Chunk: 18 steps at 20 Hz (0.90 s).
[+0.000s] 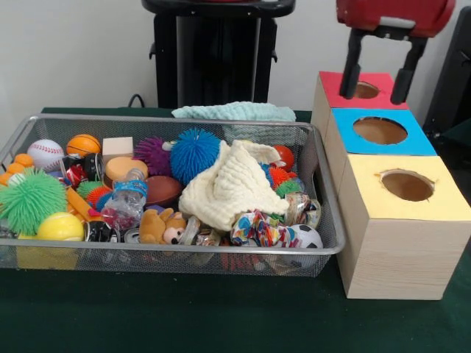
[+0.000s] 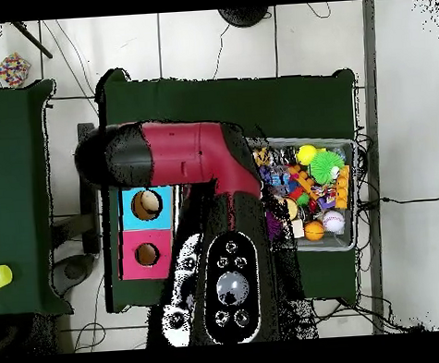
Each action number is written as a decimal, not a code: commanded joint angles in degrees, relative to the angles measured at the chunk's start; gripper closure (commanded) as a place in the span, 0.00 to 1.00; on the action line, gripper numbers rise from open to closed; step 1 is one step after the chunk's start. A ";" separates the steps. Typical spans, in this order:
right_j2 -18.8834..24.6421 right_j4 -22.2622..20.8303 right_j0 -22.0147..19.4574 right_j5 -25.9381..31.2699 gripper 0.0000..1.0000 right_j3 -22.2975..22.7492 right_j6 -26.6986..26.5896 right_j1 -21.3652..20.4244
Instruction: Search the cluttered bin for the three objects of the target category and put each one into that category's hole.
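The big green table (image 1: 147, 316) holds everything. On its left side sits a wide wire bin (image 1: 169, 254) stuffed full of toys. On the right stands a wooden box (image 1: 401, 250) with three round holes in a row: a yellow hole (image 1: 407, 185) nearest, a blue hole (image 1: 380, 130) in the middle, and a red hole (image 1: 366, 90) farthest back.

The red and black arm (image 2: 189, 154) reaches over the box. Its gripper (image 1: 377, 90) hangs high up near the yellow hole. The two black fingers (image 1: 352, 70) are spread wide apart, and nothing is between them.

In the bin, a cream cloth (image 1: 232, 187) lies heaped in the middle. A green spiky ball (image 1: 29, 200) sits at the left, and a blue spiky ball (image 1: 194, 153) sits toward the back. A brown football (image 1: 163, 190) lies near the middle. A baseball (image 1: 45, 153) and a small basketball (image 1: 83, 144) sit at the far left corner. A little soccer ball (image 1: 305, 237) is at the near right.
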 commanded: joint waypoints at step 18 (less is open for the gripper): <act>4.33 -4.75 -12.86 -4.81 0.00 14.94 -0.03 -4.27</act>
